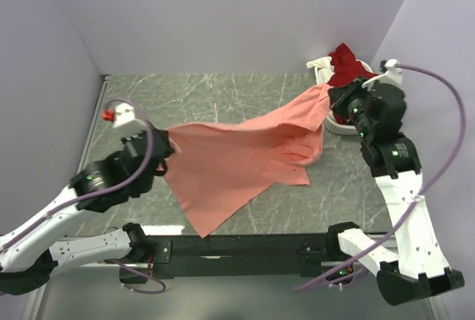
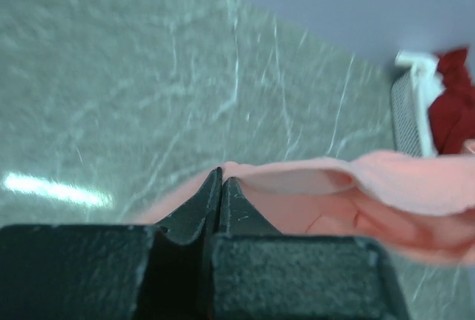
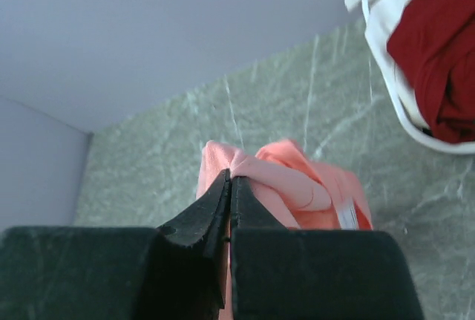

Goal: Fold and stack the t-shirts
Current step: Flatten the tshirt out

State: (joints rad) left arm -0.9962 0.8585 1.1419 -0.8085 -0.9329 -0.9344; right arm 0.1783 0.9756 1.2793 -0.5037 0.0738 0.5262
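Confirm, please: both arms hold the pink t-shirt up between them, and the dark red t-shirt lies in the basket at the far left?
Not quite: the top external view shows the dark red t-shirt in the basket at the far right. The rest holds.

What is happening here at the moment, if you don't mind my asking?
The two robot arms are handling a pink t-shirt. The left fingers and the right fingers are each shut on a part of it, so it hangs spread between them over the table. A dark red shirt sits in the white basket at the far right. No folded shirt is in view yet.
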